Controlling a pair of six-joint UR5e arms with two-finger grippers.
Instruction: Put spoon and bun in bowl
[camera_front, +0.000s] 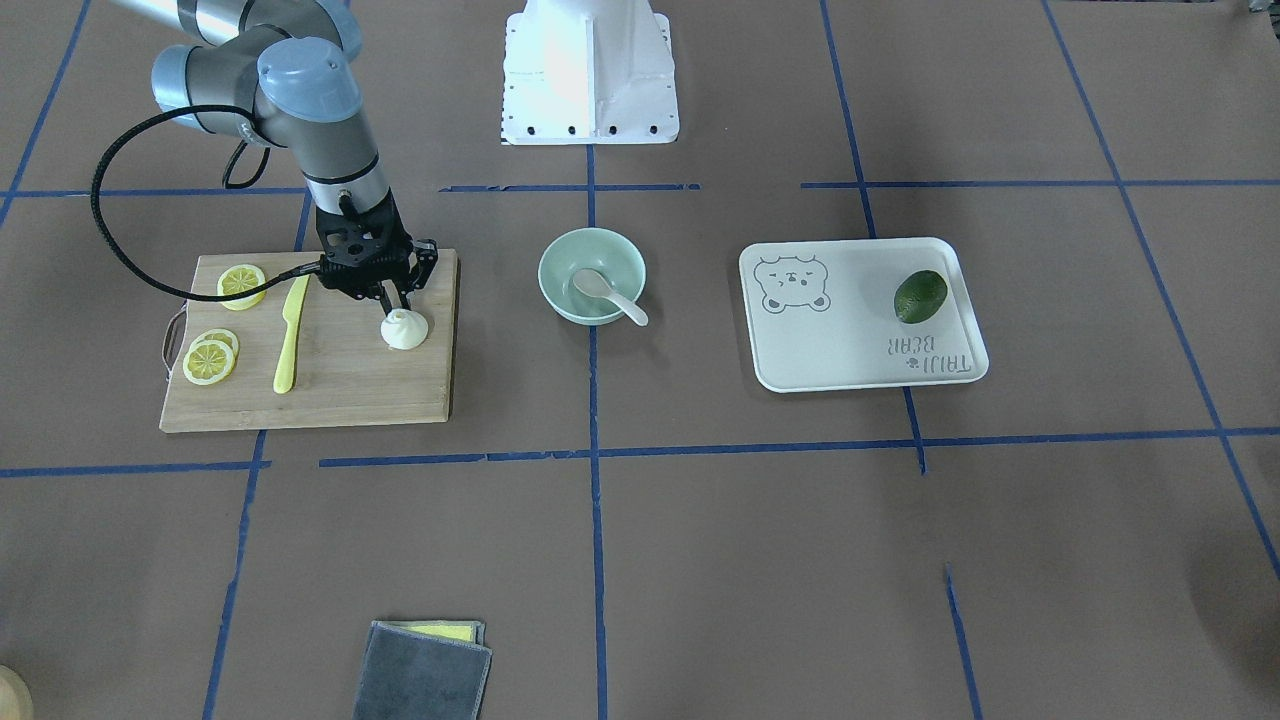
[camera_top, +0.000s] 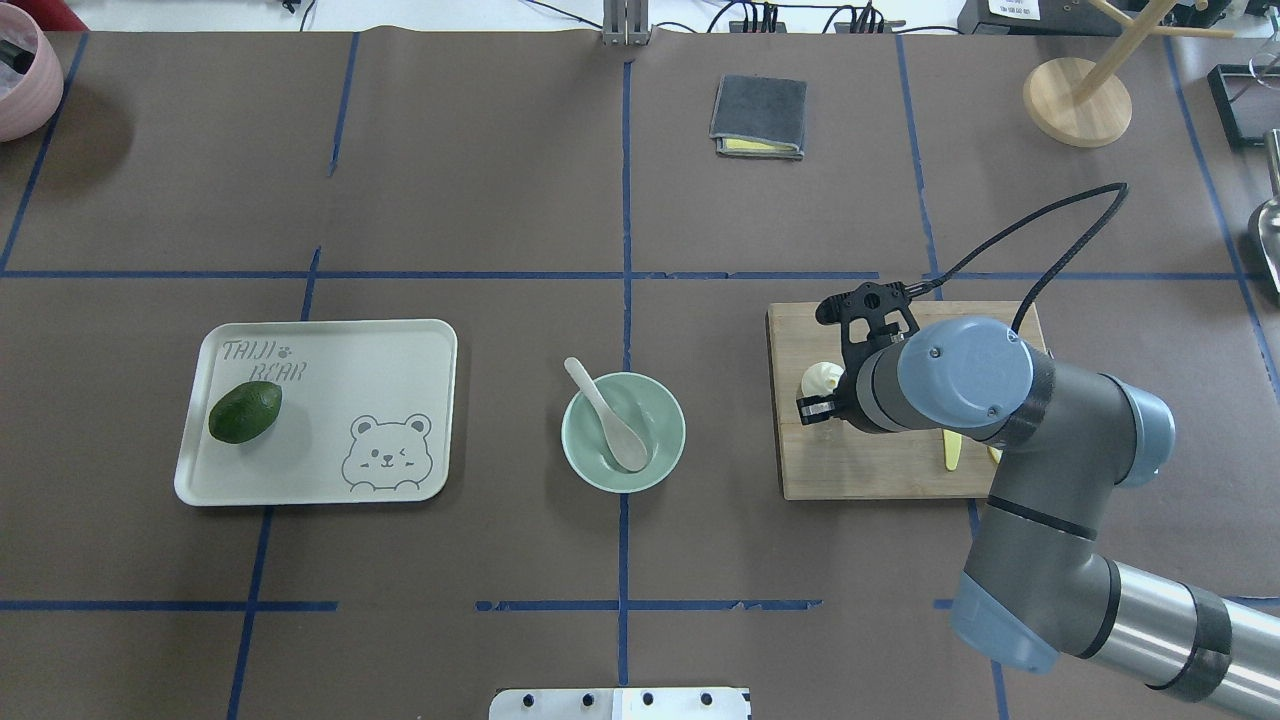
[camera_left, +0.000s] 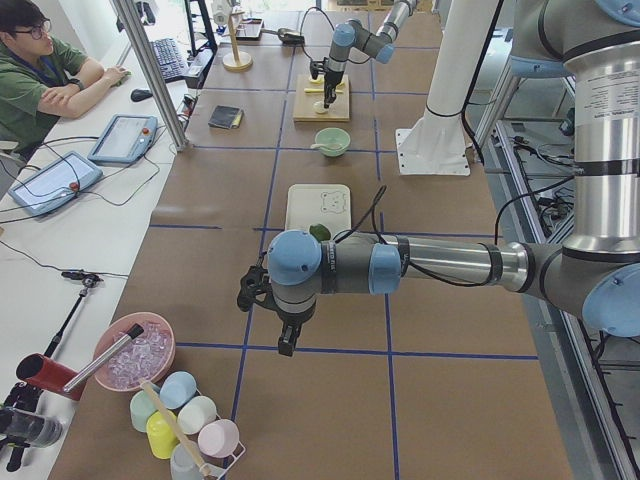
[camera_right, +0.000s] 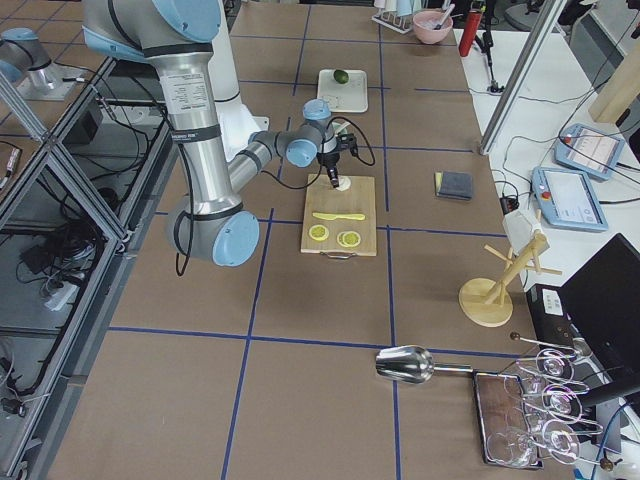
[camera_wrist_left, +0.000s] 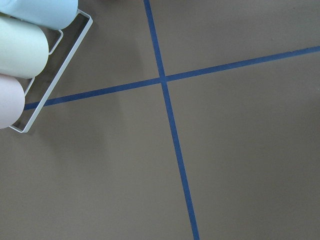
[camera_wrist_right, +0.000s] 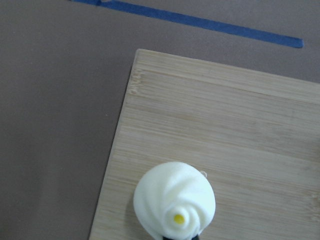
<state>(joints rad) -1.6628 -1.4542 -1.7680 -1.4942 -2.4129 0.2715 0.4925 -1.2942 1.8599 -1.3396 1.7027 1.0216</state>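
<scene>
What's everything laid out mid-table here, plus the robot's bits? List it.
bowl: one, mint green, table centre
spoon: one, off-white, in the bowl
cutting board: one, wooden, beside the bowl
bun: one, white, on the board
knife: one, yellow, on the board
lemon slices: three, yellow, on the board
tray: one, off-white, bowl's other side
avocado: one, dark green, on the tray
cloths: two, grey over yellow, operators' edge
right gripper: one, black, above the bun
left gripper: one, black, over bare table

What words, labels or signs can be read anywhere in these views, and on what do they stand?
"TAIJI BEAR", with a paw mark: printed on the off-white rectangular tray, next to a bear-face drawing.
Printed sticker on the near silver arm tube: too small to read.
Grey tablet screens on the side desk: too small to read.
</scene>
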